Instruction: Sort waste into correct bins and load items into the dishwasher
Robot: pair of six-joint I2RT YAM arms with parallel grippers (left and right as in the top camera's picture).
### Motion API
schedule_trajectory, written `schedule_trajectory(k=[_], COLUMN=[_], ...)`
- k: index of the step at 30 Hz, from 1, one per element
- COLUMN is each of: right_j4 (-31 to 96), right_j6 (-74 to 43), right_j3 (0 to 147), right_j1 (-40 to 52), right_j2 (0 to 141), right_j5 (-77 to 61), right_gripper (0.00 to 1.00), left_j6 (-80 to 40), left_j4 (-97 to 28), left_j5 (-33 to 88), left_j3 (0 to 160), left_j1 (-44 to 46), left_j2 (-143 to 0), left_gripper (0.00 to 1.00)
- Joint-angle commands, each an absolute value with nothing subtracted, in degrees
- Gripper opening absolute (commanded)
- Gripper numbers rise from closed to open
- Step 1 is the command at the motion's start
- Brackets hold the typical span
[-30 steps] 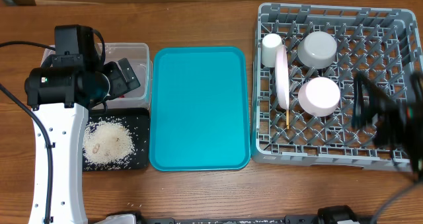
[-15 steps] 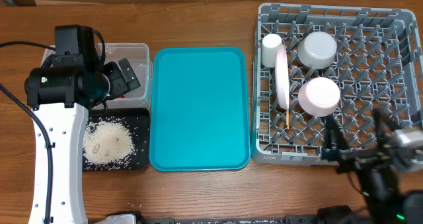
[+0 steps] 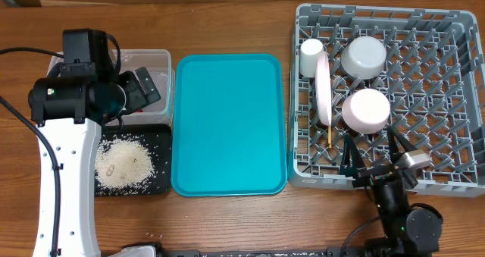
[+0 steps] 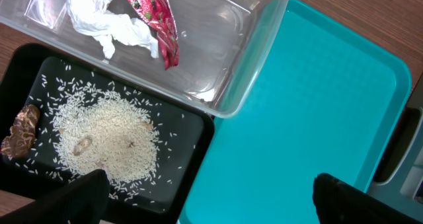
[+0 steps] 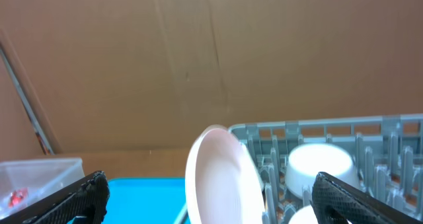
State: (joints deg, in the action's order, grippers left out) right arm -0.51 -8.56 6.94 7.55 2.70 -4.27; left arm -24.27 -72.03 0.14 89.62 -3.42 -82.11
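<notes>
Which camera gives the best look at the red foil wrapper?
Left wrist: the red foil wrapper lies unobstructed in the clear tub. Overhead, the left arm hides it. Right wrist shows only a red speck.

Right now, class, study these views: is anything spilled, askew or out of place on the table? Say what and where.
A few rice grains lie on the bare table, just past the black tray's near edge and outside it: a small spill. Nothing else stands out.
</notes>
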Motion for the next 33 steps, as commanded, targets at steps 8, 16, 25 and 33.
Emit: schedule_trajectory(k=[8,16,25,33], right_j4=[0.73,4.6,4.38,4.4], right_j6=[-9.21,-8.58,0.97,1.34], right_j3=[0.45,0.45,0.45,0.45], right_j1=[7.84,7.81,7.81,7.81], right_j2=[0.14,0.14,0.14,0.16], right_j5=[-3.95,-2.98,-4.16,-4.12], right_gripper=[1.0,1.0,1.0,1.0], left_j6=[-24.45,-24.45,-24.45,-24.45], left_j4=[-71.99,-71.96,-71.96,-71.96], left_j5=[-0.6,-0.62,-0.6,-0.6], left_j3=[90.13,90.13,90.13,90.13], left_j1=[-3.73,-3.73,-3.73,-3.73], left_j2=[-82.08,-82.08,-82.06,-82.08], left_gripper=[1.0,1.0,1.0,1.0])
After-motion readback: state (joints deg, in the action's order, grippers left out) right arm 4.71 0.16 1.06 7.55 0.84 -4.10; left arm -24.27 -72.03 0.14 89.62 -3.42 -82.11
